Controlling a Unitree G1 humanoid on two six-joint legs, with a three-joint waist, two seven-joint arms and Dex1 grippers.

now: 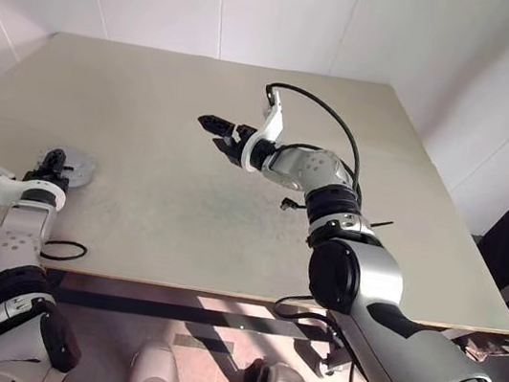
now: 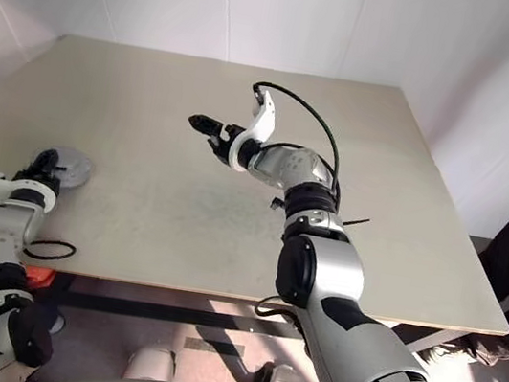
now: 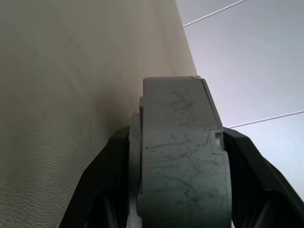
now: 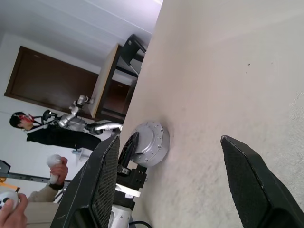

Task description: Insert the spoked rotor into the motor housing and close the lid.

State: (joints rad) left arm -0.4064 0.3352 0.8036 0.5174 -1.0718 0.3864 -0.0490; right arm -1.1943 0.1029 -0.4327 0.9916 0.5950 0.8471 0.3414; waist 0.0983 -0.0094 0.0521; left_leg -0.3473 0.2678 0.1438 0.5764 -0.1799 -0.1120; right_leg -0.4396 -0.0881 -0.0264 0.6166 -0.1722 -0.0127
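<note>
Grey metal disc, the closed motor [image 1: 72, 168], sits at the left edge of the worktop [image 1: 246, 122], near the front corner. Right wrist view shows it [image 4: 149, 143] as a stacked ribbed silver unit, lid uppermost; I judge the spoked ring is already inside, though the inside is hidden

Left hand [image 1: 51, 166] is on the motor. Its wrist view shows two black fingers [image 3: 107, 175] pressed against either side of the grey rim [image 3: 183, 152], so the left hand is clenched on the assembly. Disc lies flat, axis upright; grip is on its rim edge from the near side

Right hand [image 1: 217, 133] hangs above the middle of the worktop, well apart from the motor, pointing left toward it. Fingers [image 4: 102, 180] spread wide, nothing between them: released

Key relation: motor lies to the left of the right hand, across bare worktop, and touching only the left hand. Left arm is far the nearer. Any seating or pressing of the lid falls to the left hand unless the right crosses over

A person's hands [image 4: 56, 167] show in the background, away from the worktop

Judgement: assembly looks done or nearly so; whether the lid is fully seated cannot be told from here
</note>
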